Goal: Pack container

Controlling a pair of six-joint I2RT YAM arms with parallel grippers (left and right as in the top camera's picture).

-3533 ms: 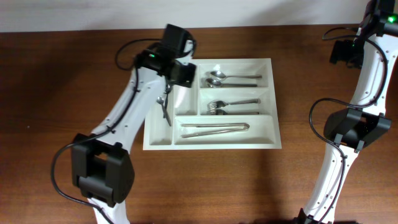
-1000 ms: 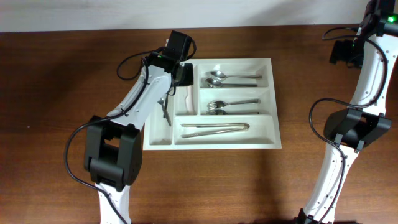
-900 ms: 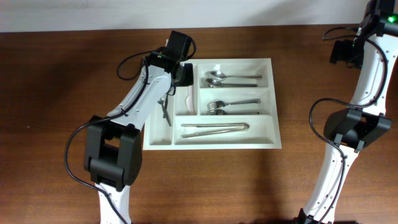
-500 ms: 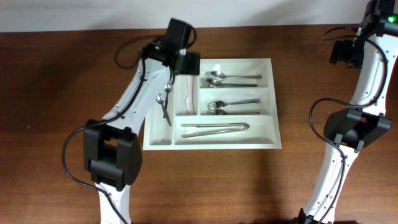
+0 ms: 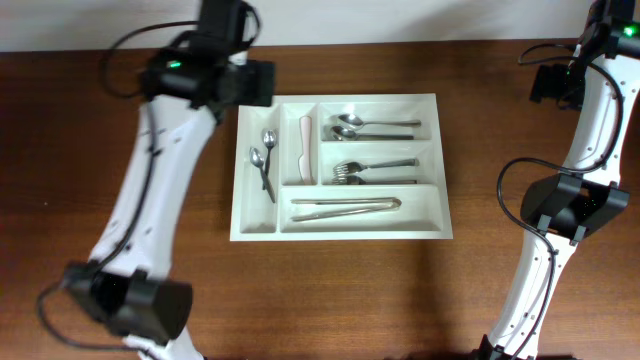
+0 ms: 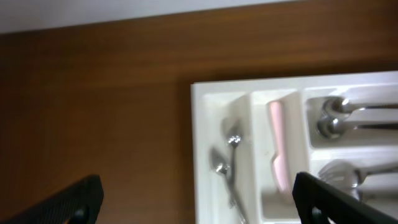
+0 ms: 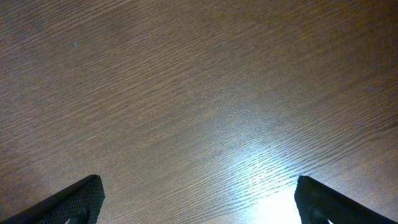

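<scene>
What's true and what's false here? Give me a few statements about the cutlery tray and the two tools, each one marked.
The tongs lie alone in a long compartment of the tray. True.
The left tool holds a spoon. False: it is open and empty.
Two small spoons share a narrow compartment. True.
The forks lie on the table. False: they lie in the tray.
The right tool hangs over the tray. False: it is over the bare table.
</scene>
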